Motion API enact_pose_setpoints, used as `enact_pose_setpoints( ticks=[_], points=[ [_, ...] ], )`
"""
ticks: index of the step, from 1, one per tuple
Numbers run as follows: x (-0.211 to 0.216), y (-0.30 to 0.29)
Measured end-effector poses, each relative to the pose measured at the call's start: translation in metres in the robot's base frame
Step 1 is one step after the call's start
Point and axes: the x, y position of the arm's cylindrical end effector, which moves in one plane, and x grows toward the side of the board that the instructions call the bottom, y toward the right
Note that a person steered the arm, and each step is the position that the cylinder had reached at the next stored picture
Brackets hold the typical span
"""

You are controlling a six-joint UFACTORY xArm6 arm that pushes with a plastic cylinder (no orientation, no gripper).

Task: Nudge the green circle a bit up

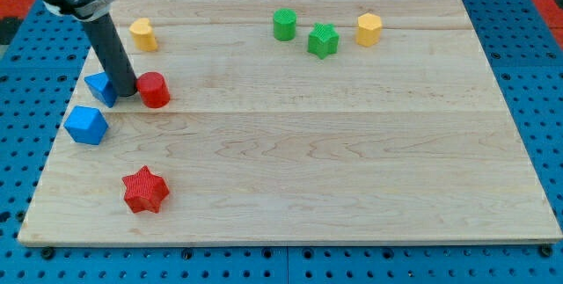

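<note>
The green circle (284, 25) is a short green cylinder standing near the view's top, a little right of centre. A green star (323, 40) sits just to its lower right. My tip (127, 93) is far to the view's left, between a blue block (101, 88) and a red cylinder (154, 90), close to both. The tip is well apart from the green circle.
A yellow block (142, 34) lies up left, above the tip. A yellow hexagon (369, 30) lies right of the green star. A blue cube (86, 126) and a red star (145, 189) lie lower left. The wooden board (352, 161) rests on a blue perforated table.
</note>
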Motion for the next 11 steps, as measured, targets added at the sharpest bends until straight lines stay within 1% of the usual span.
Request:
enact_pose_setpoints(
  ticks=[1,2,3,4,5,6,7,8,9,10,11],
  points=[
    [-0.013,0.028],
    [-0.032,0.085],
    [-0.035,0.152],
    [-0.021,0.172],
    [-0.008,0.171],
    [-0.005,0.16],
    [-0.035,0.176],
    [-0.093,0.191],
    [-0.132,0.171],
    [-0.162,0.144],
    [-0.181,0.166]
  ],
)
